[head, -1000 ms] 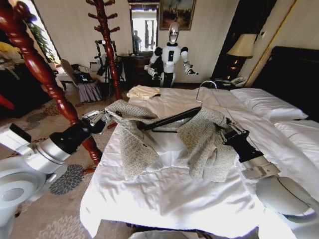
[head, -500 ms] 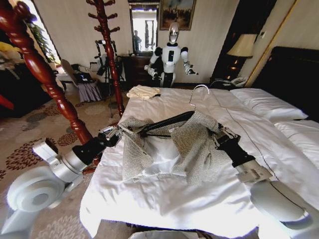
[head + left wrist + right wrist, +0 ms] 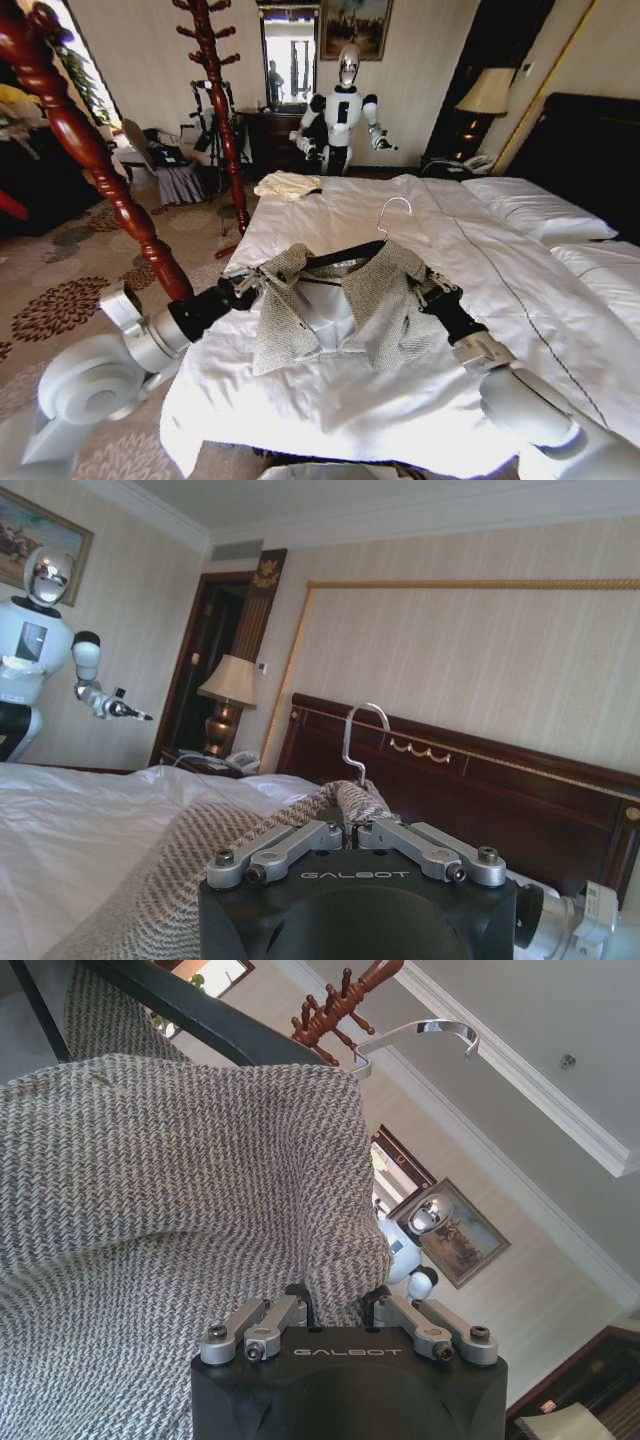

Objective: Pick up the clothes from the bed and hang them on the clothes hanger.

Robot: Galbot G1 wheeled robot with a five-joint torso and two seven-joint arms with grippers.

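Observation:
The grey-beige knitted clothes (image 3: 385, 295) hang over the black clothes hanger (image 3: 345, 254), whose wire hook (image 3: 392, 208) points up. Both are held just above the bed (image 3: 330, 400) and its white duvet. My left gripper (image 3: 248, 287) is shut on the jacket's left shoulder edge, and my right gripper (image 3: 428, 290) is shut on its right side. In the left wrist view the left gripper (image 3: 355, 830) pinches the knit (image 3: 180, 870) below the hook (image 3: 360, 735). In the right wrist view the right gripper (image 3: 338, 1305) grips the fabric (image 3: 170, 1190) under the hanger bar (image 3: 200, 1020).
A reddish-brown wooden coat stand (image 3: 215, 100) rises at the bed's far left corner, and another post (image 3: 90, 150) stands close on my left. A cream folded cloth (image 3: 287, 184) lies at the bed's far end. Pillows (image 3: 535, 210), a lamp (image 3: 487, 92) and another robot (image 3: 343, 110) are behind.
Both grippers have moved inward toward each other. The jacket has bunched narrower on the hanger, and the hook has shifted left and slightly lower.

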